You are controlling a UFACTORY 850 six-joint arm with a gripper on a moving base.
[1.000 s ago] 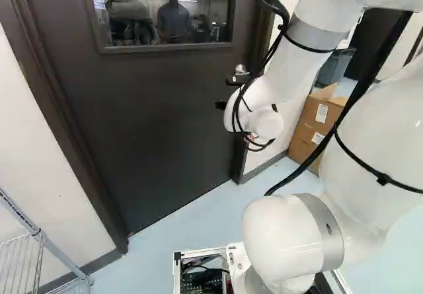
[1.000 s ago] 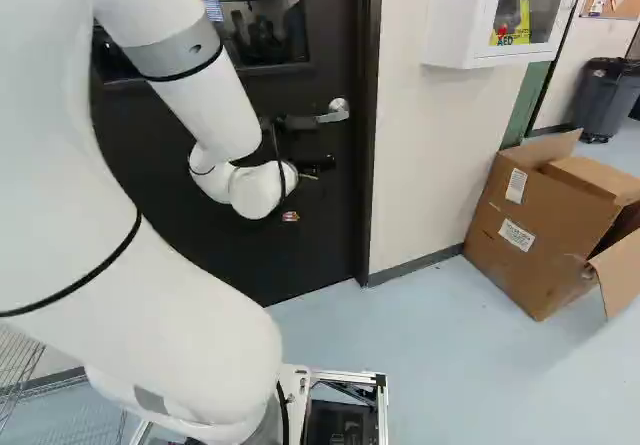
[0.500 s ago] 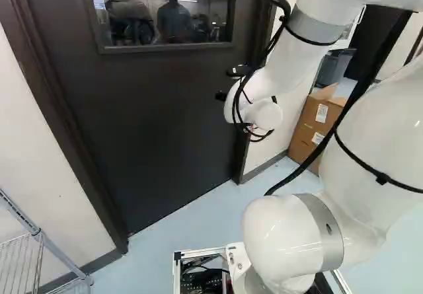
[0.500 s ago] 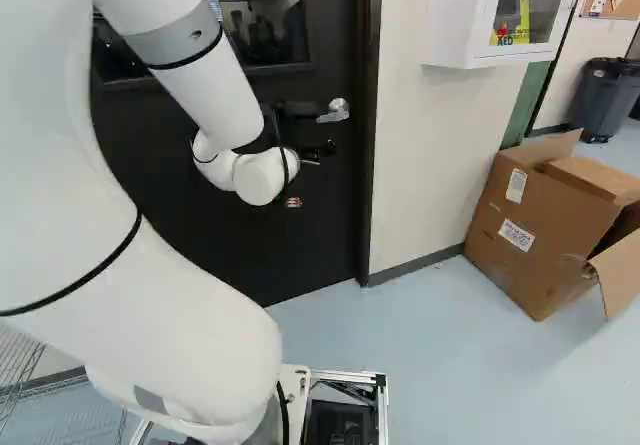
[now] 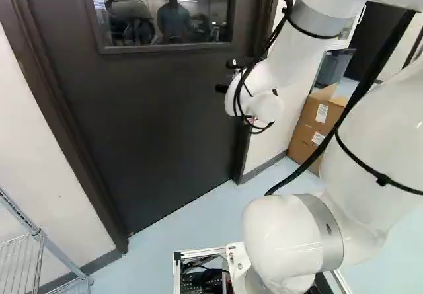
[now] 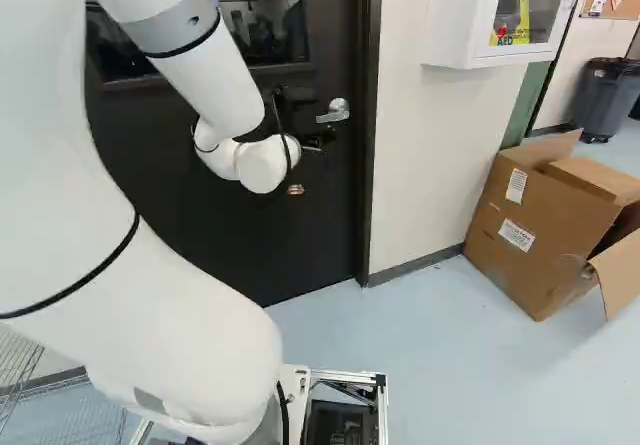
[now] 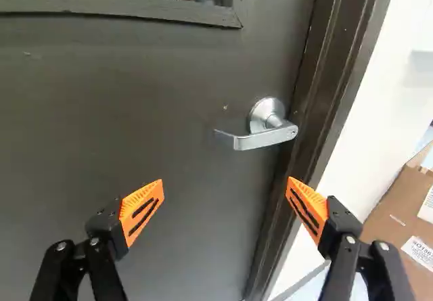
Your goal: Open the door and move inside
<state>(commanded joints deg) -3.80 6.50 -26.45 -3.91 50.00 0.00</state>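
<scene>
The tool (image 6: 322,139) is spread wide and has hold of nothing: in the wrist view its two orange-padded fingers stand well apart on either side of bare door. The door's lever handle (image 7: 264,139) lies ahead of the tool (image 7: 224,187), higher on the door than the fingertips and within the span between them, nearer the finger on the door frame's side. Neither finger touches it. In the right base view the handle shows just above and to the right of the tool. The lever's long axis runs roughly level across the door, about in line with the row of the two fingertips. Its free end points away from the nearby door frame (image 7: 335,78), toward the middle of the door, and the round plate behind it sits close to the door's edge. The dark door (image 5: 158,122) is shut in its frame, its long axis upright, with a window (image 5: 165,10) in the upper part. The white arm (image 6: 190,335) reaches toward the handle side of the door. A wire rack (image 5: 23,264) stands at the lower left of the left base view. In the right base view, an open cardboard box (image 6: 540,230) rests on the floor (image 6: 440,375), right of the door, with a white wall cabinet (image 6: 455,25) above and a dark bin (image 6: 605,100) beyond.
</scene>
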